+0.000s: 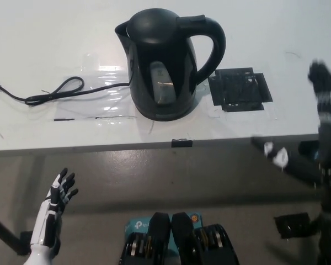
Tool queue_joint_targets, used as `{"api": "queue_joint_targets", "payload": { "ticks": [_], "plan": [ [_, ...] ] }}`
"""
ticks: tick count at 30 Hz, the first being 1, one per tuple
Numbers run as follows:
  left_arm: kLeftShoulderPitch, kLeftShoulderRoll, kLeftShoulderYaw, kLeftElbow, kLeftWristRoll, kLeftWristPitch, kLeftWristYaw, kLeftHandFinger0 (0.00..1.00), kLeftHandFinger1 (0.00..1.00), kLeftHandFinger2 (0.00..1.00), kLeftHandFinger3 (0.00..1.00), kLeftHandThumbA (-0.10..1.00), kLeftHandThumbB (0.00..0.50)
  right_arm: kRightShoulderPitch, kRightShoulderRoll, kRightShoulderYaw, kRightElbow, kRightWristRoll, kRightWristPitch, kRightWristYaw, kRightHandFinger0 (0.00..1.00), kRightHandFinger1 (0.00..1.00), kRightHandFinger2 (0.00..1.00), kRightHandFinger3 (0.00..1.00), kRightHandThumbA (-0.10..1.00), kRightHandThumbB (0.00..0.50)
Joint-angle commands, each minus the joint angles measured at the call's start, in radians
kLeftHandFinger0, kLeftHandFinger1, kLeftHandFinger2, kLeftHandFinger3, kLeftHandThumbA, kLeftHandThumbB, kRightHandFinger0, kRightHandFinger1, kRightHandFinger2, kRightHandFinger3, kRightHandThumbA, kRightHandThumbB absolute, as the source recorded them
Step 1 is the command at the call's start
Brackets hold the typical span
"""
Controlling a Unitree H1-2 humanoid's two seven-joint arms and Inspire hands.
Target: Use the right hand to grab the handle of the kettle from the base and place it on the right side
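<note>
A black kettle (165, 63) stands on its base (164, 113) on the white table (298, 33), its handle (215, 47) turned to the picture's right. My black right hand (320, 127) is raised at the table's right edge, blurred by motion, fingers spread and open, well to the right of the handle and apart from it. My white left hand (54, 212) hangs open below the table's front edge at lower left, holding nothing.
A black power cord (49, 94) runs left from the base across the table. A black taped square (240, 89) lies just right of the kettle. The table's front edge (154, 146) crosses the picture.
</note>
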Motion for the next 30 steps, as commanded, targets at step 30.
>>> {"api": "queue_joint_targets", "payload": {
  "ticks": [30],
  "plan": [
    [-0.015, 0.011, -0.021, 0.068, -0.021, -0.118, -0.045, 0.92, 1.0, 1.0, 1.0, 1.0, 0.5, -0.742, -0.033, 0.043, 0.993, -0.134, 0.174, -0.118, 1.0, 1.0, 1.0, 1.0, 1.0, 0.305]
  ]
}}
